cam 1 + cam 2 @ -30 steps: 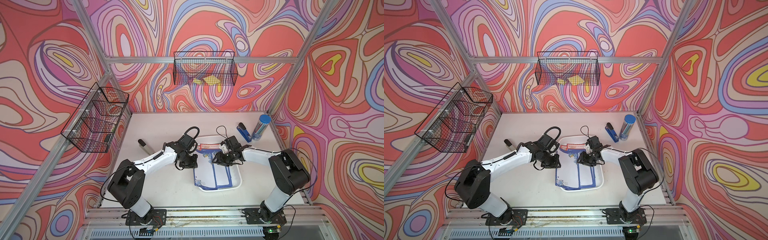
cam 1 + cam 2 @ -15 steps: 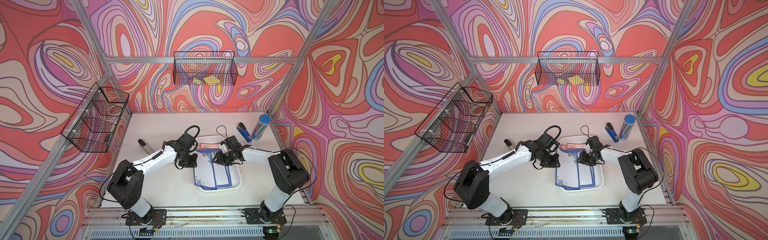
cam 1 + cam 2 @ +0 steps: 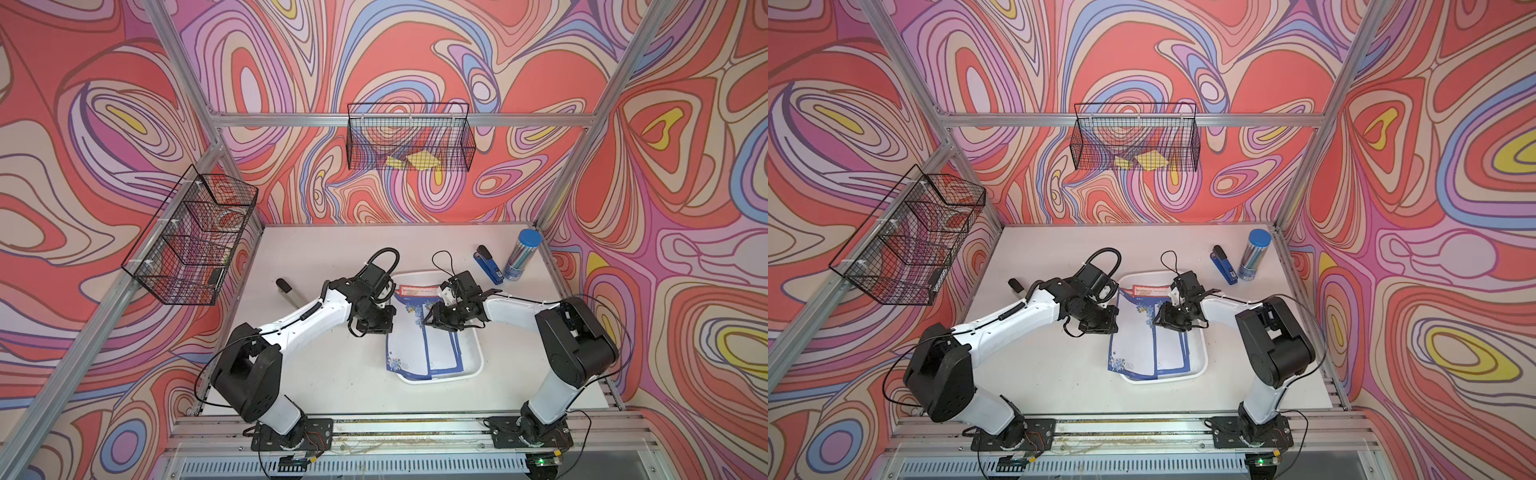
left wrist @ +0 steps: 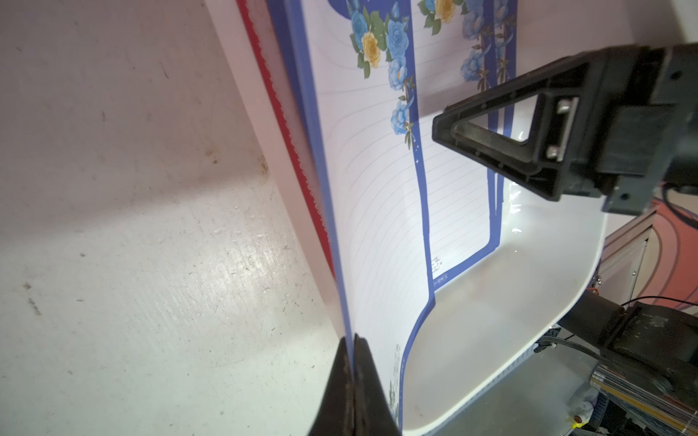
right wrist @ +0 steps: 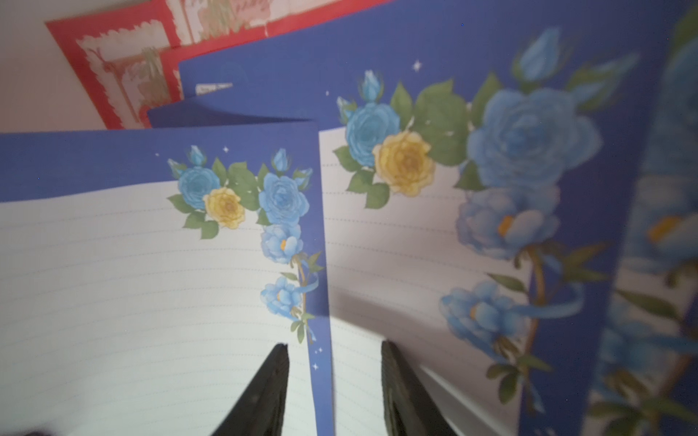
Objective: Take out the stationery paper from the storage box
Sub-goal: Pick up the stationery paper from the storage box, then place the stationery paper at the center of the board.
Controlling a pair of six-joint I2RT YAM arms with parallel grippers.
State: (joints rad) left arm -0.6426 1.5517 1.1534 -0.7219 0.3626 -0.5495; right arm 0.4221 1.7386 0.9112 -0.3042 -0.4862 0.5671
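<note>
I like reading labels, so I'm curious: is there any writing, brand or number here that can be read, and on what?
Nothing here can be read.
Tiny print in a corner of the blue-bordered stationery sheet: too small to read.
Blue wording on the red-bordered sheet: too blurred to read.

white table (image 3: 332,386) with storage box (image 3: 470,347), blue stapler (image 3: 487,266), capped tube (image 3: 519,255), black-handled tool (image 3: 289,293)
</note>
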